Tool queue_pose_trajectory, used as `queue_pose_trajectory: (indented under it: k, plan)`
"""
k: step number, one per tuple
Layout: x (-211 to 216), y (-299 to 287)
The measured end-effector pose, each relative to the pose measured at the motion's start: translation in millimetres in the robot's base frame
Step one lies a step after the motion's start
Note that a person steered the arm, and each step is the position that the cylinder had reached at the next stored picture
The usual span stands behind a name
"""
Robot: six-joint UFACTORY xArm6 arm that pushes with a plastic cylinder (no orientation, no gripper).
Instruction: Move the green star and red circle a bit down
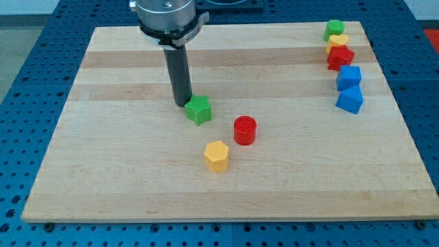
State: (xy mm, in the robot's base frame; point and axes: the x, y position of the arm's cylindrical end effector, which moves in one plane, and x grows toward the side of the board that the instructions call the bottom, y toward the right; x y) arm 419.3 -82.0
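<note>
The green star [199, 110] lies near the middle of the wooden board [103, 158]. The red circle [245, 130] stands to its lower right, apart from it. My tip [181, 103] is just to the upper left of the green star, touching or nearly touching its edge. The rod rises straight from there to the arm's head at the view's top.
A yellow hexagon [217, 156] lies below and between the star and the circle. At the view's upper right stands a column of blocks: green [335, 29], yellow [337, 41], red [340, 57], and two blue ones [349, 77] [350, 100].
</note>
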Motion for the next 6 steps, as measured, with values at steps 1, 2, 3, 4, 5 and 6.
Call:
queue_pose_trajectory:
  k: [1,2,3,4,5,6]
  plan:
    - [11,7]
    - [19,26]
    - [32,48]
    - [56,70]
    - [76,92]
    - [78,116]
